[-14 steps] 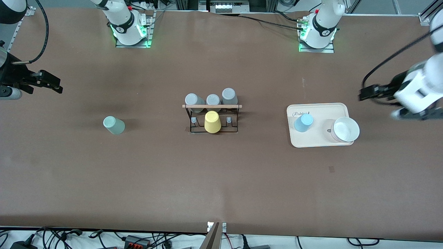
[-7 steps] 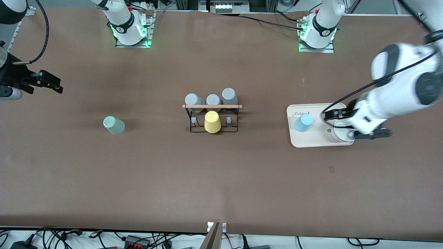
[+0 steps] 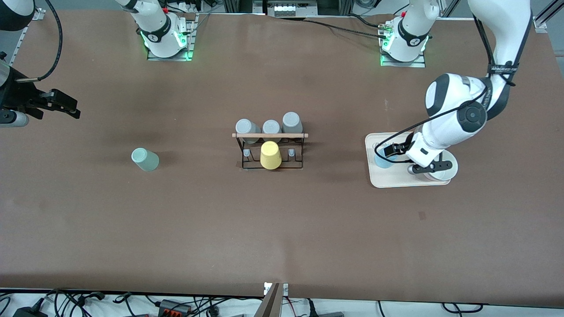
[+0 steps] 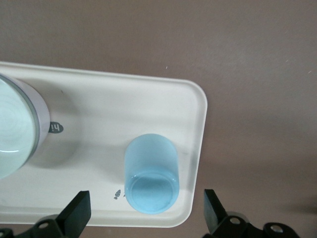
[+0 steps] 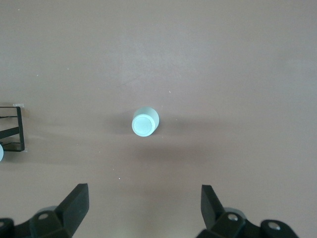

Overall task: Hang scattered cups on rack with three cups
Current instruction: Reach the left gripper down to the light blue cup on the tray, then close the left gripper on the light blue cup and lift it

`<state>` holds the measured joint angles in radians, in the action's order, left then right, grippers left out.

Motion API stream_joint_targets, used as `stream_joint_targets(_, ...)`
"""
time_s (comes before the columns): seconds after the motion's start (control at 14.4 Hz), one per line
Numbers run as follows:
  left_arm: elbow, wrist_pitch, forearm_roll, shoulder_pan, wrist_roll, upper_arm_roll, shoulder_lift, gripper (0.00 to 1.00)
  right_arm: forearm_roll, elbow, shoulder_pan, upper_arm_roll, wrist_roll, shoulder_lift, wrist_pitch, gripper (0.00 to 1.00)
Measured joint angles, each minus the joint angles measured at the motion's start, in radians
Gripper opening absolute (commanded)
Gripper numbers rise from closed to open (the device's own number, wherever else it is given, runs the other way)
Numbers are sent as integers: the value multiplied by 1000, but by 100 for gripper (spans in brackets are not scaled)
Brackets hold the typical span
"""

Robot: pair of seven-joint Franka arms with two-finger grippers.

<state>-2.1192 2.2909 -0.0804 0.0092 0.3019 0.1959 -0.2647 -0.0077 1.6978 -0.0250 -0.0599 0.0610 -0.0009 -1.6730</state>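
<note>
1. Light blue tapered plastic tumbler (image 4: pixel 150 181) stands upside down on the beige rectangular tray (image 4: pixel 148 104), directly under the left end effector (image 4: pixel 147 214), whose fingers (image 4: pixel 77 212) are spread wide, one to each side of the cup, touching nothing.
2. Mint green plastic tumbler (image 5: pixel 144 121) stands alone on the brown worktop (image 3: pixel 282 229) toward the right arm's end, beneath the right end effector (image 5: pixel 143 208), which is spread and empty.
3. On the tray, a white round bowl (image 4: pixel 15 131) sits beside the blue tumbler, toward the left arm's end.
4. Mid-worktop, the black wire rack with a wooden rod (image 3: pixel 269 149) carries a yellow tumbler (image 3: pixel 270 155) on its nearer row and three grey tumblers (image 3: pixel 269 125) on its farther row.
5. The left arm bends down over the tray; the right arm waits high at the worktop's edge.
</note>
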Motion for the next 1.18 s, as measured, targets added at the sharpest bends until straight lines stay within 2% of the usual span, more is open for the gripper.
stream_joint_targets(0.69,-65,130,18,-54,69,4,-75,98,0,0,0,0,0,0,4,100)
stream_joint_targets(0.97,-73,135,40,-53,69,3,-75,83,0,0,0,0,0,0,4,100)
stream_joint_targets(1.18,-73,138,41,-53,69,1,-75,63,0,0,0,0,0,0,4,100)
